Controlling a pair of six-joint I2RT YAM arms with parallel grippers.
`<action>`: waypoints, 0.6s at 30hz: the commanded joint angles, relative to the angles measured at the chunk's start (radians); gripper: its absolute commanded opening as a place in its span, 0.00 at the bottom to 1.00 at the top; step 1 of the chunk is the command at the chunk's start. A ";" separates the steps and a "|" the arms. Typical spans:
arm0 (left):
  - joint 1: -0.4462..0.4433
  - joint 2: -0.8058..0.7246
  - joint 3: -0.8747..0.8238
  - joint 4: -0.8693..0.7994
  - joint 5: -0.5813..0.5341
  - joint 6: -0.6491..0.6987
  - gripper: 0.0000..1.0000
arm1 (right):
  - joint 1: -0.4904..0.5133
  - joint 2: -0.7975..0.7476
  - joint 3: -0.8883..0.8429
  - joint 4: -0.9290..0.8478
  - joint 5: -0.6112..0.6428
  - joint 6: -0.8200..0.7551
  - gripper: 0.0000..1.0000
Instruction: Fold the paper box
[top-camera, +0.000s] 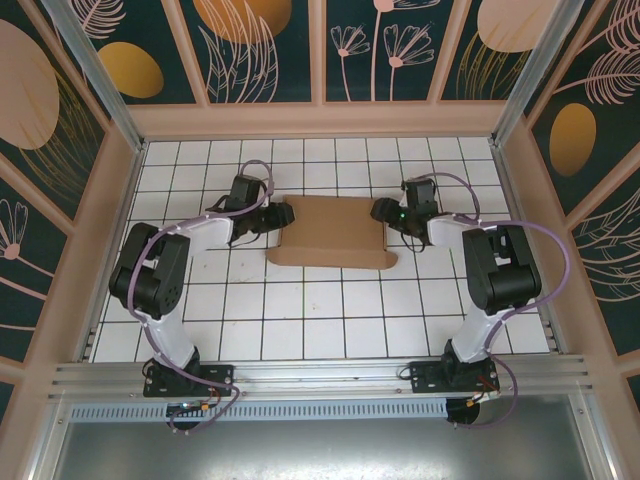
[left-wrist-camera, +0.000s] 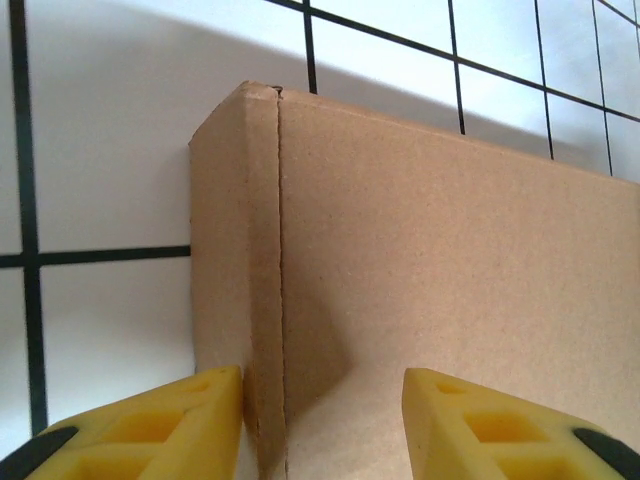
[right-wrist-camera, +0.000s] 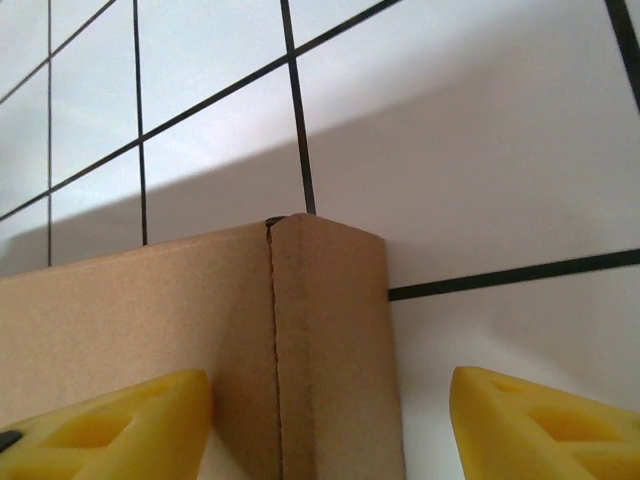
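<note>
The paper box is plain brown cardboard, lying low and flat-topped in the middle of the white tiled table, with a flap sticking out along its near side. My left gripper is at its left end. In the left wrist view the yellow fingers stand apart, straddling the creased left end of the box. My right gripper is at the right end. Its yellow fingers stand wide apart around the folded end panel, and white tile shows beside the outer finger.
The tiled table is fenced by wooden-framed panel walls at the back and both sides. A metal rail runs along the near edge, where both arm bases are bolted. Bare tiles lie in front of the box.
</note>
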 joint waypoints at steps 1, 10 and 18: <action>-0.005 0.049 0.028 0.022 0.089 0.018 0.45 | 0.007 -0.010 -0.087 0.010 -0.162 0.055 0.62; -0.004 0.163 0.185 -0.128 0.029 0.131 0.43 | 0.105 -0.277 -0.119 -0.139 0.330 -0.115 0.76; -0.005 0.188 0.208 -0.172 -0.031 0.196 0.41 | 0.417 -0.454 -0.235 0.157 0.311 -0.787 0.71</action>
